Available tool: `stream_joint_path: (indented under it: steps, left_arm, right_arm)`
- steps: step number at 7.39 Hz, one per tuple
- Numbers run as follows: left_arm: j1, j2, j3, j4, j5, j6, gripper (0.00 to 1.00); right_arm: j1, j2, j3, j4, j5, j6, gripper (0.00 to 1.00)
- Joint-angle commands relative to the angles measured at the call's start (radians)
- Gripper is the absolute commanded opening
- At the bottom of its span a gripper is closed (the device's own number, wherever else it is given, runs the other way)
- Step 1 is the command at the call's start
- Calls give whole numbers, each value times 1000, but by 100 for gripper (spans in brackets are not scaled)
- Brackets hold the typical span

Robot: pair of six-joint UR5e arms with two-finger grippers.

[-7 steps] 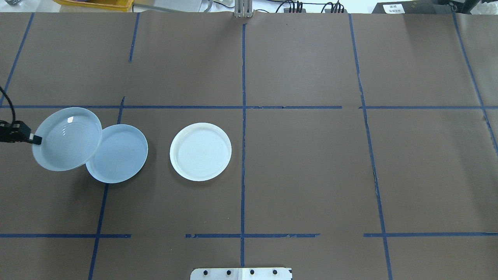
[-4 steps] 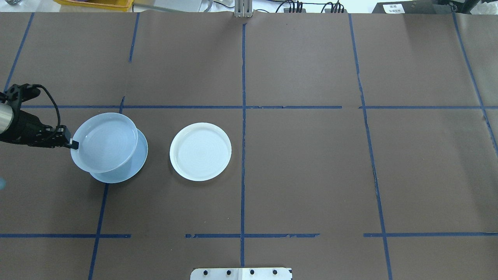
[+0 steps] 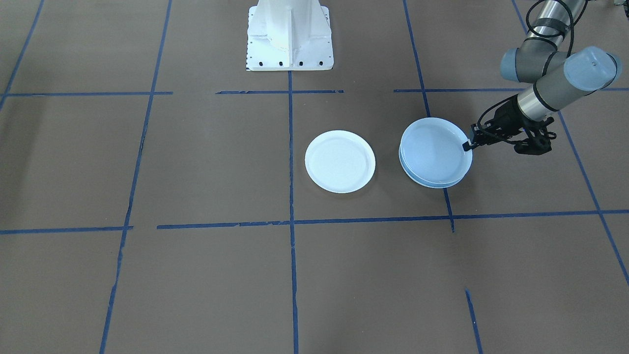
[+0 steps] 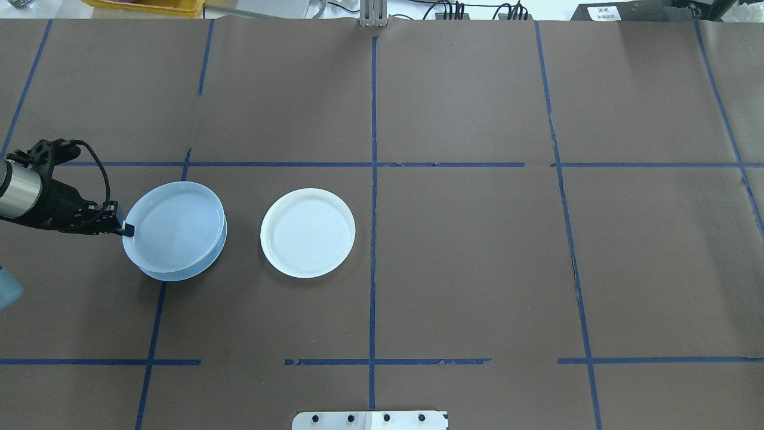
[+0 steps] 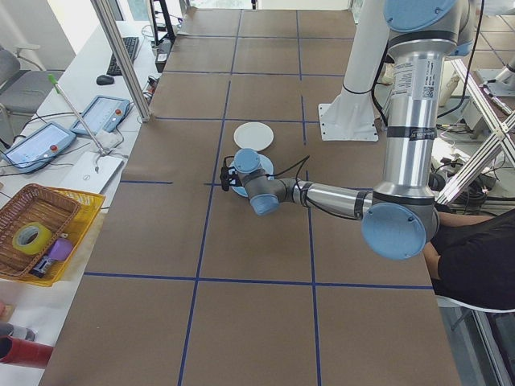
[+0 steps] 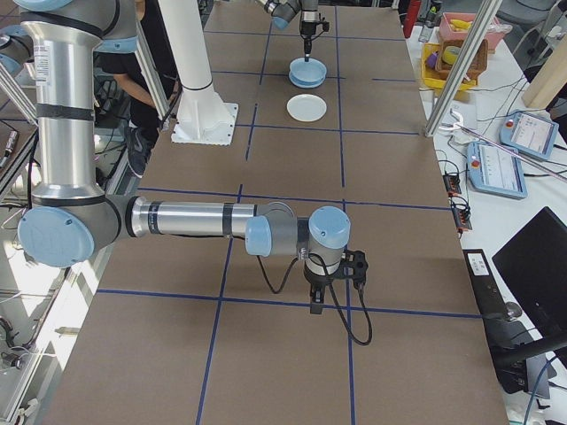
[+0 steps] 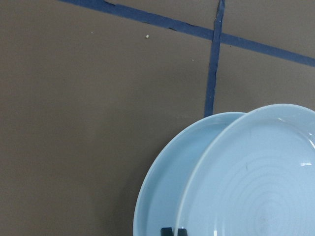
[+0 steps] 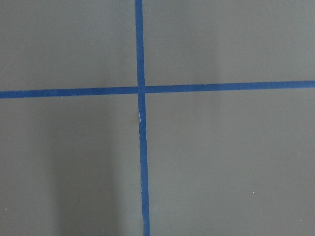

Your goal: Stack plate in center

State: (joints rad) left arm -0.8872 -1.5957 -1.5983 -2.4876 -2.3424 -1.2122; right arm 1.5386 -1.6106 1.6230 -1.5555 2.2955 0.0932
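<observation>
Overhead view, left to right: left gripper [image 4: 126,229] comes in from the left edge, jaws clamped on the near-left rim of a pale blue ringed plate [image 4: 174,224], holding it over the plain pale blue plate [image 4: 179,272] that lies flat on the brown surface [image 4: 477,269]; the lower plate shows only as a crescent past the held one's front edge. Left wrist view confirms it: the held plate overlaps the lower one, offset to one side, its faint rings visible, fingertips [image 7: 173,231] dark at the bottom of the frame on the rim. Whether the plates already touch, cannot tell; front-facing view shows them nearly nested, top plate a shade off-centre. Further right, white plate [image 4: 308,233] sits alone, apart from the pair, just left of the centre tape line. Step in hand, by my reading: placing, stack almost made. Next move calls for a small shift to centre the held plate, a gentle lowering until it seats, then release. Right gripper [image 6: 316,301] shows only in the right side view, well up above bare surface and far from the plates; jaw state cannot be told
</observation>
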Motion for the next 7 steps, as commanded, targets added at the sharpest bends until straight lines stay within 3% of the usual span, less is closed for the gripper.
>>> stream_joint_path:
  steps: [1, 3, 4, 6, 7]
  left_arm:
    - [-10, -3, -34, 3, -56, 2, 100]
    - [-54, -3, -51, 7, -150, 2, 100]
    - [-55, -3, -74, 9, -161, 0, 100]
    - [-44, -32, -168, 152, -129, -10, 100]
    - [-9, -88, -230, 279, -70, -10, 100]
  right_arm:
    - [0, 0, 0, 0, -1, -1, 100]
    - [0, 0, 0, 0, 1, 0, 100]
    - [0, 0, 0, 0, -1, -1, 100]
    - [0, 0, 0, 0, 1, 0, 100]
    - [0, 0, 0, 0, -1, 0, 100]
